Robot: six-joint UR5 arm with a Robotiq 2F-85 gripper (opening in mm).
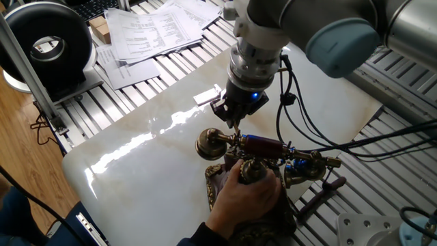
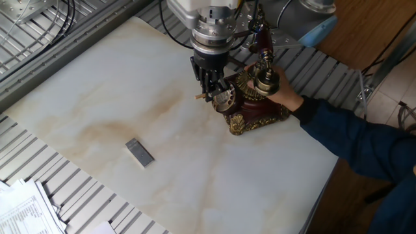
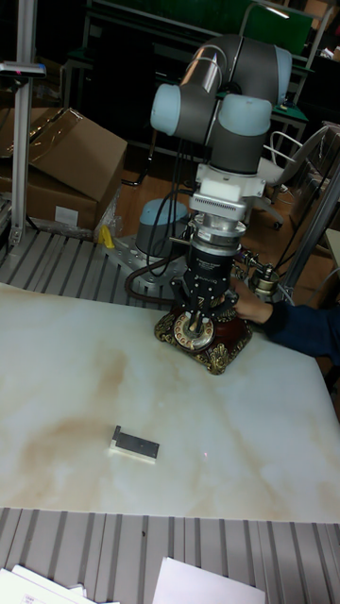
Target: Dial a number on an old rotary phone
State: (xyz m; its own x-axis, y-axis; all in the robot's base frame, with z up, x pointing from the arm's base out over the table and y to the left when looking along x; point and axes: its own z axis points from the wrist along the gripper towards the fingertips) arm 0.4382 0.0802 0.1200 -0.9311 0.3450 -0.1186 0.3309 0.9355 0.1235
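The old rotary phone (image 2: pixel 255 114) stands at the marble slab's far side, brass and dark red, with its dial (image 3: pixel 195 331) facing the tall fixed view. Its handset (image 1: pixel 263 145) rests across the top, maroon bar between brass cups. My gripper (image 1: pixel 235 116) hangs right over the dial, shut on a thin pale wooden stick (image 1: pixel 236 130) that points down at the dial. The other fixed view shows the gripper (image 2: pixel 210 79) against the phone's left side, and the tall view shows the gripper (image 3: pixel 201 304) low over the dial. Whether the stick tip touches the dial is not clear.
A person's hand (image 1: pixel 249 196) grips the phone's base from behind, with a blue sleeve (image 2: pixel 354 140) reaching in from the right. A small grey block (image 2: pixel 140 152) lies on the marble slab (image 2: pixel 97 97). Papers (image 1: pixel 153 31) and a black round device (image 1: pixel 46 41) sit beyond the slab's edge.
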